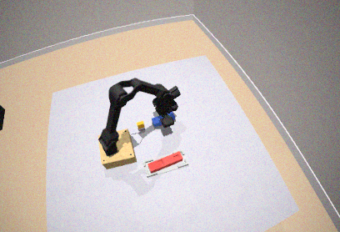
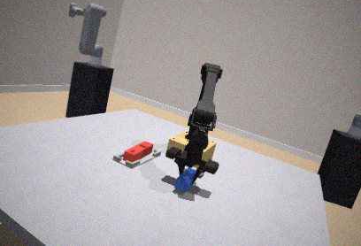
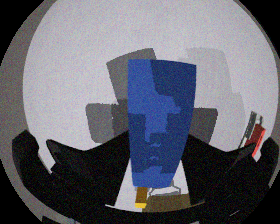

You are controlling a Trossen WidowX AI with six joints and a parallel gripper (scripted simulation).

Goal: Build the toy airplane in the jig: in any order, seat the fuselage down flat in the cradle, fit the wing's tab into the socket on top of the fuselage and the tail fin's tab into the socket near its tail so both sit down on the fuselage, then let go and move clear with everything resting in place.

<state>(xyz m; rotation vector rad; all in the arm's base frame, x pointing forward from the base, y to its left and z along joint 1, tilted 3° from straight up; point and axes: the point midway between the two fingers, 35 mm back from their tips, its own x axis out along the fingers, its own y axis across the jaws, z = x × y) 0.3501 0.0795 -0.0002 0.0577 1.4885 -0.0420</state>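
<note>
The red fuselage [image 1: 165, 162] [image 2: 138, 150] lies in the white jig cradle [image 1: 183, 166] [image 2: 120, 159] on the grey mat; a sliver of it shows at the right edge of the wrist view [image 3: 257, 141]. My gripper [image 1: 163, 119] [image 2: 188, 178] [image 3: 156, 133] is down at the mat and shut on the blue wing [image 1: 157, 121] [image 2: 185, 180] [image 3: 159, 123], which lies lengthwise between the fingers. The small yellow tail fin [image 1: 141, 124] [image 3: 141, 197] sits on the mat just left of the wing, between it and the arm's base.
The arm stands on a tan wooden base block [image 1: 121, 153] [image 2: 177, 142]. Dark pedestals stand off the mat at the left [image 2: 88, 89] and right [image 2: 342, 167], the left one carrying a grey arm [image 2: 90, 28].
</note>
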